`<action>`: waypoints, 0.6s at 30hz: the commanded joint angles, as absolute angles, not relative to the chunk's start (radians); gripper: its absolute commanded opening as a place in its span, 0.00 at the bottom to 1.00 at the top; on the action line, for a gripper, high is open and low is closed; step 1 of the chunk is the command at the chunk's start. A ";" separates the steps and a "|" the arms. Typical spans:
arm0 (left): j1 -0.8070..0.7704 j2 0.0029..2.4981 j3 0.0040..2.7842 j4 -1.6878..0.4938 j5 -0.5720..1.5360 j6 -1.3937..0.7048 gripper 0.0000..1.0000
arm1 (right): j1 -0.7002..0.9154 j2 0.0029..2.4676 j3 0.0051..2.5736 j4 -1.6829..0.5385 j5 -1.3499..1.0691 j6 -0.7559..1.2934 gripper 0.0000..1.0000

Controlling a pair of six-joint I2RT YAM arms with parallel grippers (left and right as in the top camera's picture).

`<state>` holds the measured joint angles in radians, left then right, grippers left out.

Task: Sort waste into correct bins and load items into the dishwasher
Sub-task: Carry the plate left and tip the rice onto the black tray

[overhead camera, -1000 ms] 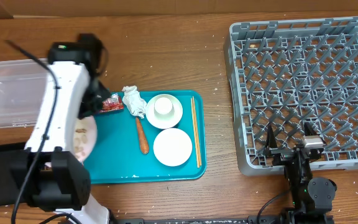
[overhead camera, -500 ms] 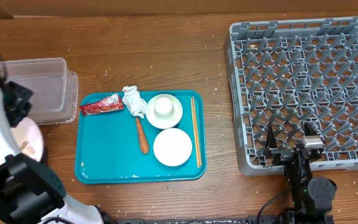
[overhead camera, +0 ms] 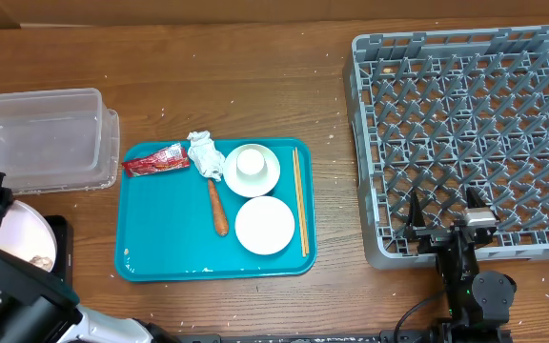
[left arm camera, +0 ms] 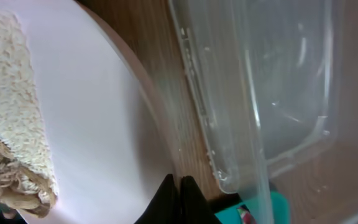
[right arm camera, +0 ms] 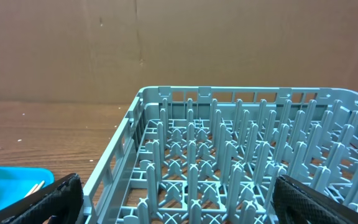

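My left gripper [left arm camera: 179, 198] is shut on the rim of the pale pink plate [left arm camera: 98, 124], which carries rice-like crumbs [left arm camera: 11, 93] and brownish scraps. In the overhead view the plate [overhead camera: 25, 238] hangs at the far left over the black tray [overhead camera: 57, 243], beside the clear tub [overhead camera: 41, 138]. On the teal tray [overhead camera: 170, 238] lie the red wrapper [overhead camera: 155, 160], the tissue ball [overhead camera: 206, 154], the orange stick [overhead camera: 218, 211], a white plate [overhead camera: 265, 226], a cup [overhead camera: 250, 163] on another white plate, and chopsticks [overhead camera: 298, 200]. My right gripper [right arm camera: 179, 199] is open at the front edge of the grey rack [overhead camera: 470, 124].
The clear tub [left arm camera: 278, 81] stands close beside the plate's rim in the left wrist view. The rack's upright pegs [right arm camera: 229, 155] fill the space in front of my right gripper. Bare wooden table lies between the teal tray and the rack.
My left arm has carried the pink plate off the teal tray to the far left, over the black tray. The red wrapper now shows fully. The right arm has not moved.
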<state>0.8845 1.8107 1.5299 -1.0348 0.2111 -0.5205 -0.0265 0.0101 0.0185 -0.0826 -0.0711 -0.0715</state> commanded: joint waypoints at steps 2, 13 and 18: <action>0.945 1.811 1.527 -1.028 0.496 -0.413 0.04 | -0.031 0.003 0.008 -0.080 -0.068 -0.068 1.00; 1.186 1.811 1.527 -1.137 0.757 -0.328 0.04 | -0.031 0.003 0.008 -0.080 -0.068 -0.067 1.00; 1.273 1.811 1.527 -1.124 0.971 -0.245 0.04 | -0.031 0.003 0.008 -0.080 -0.068 -0.067 1.00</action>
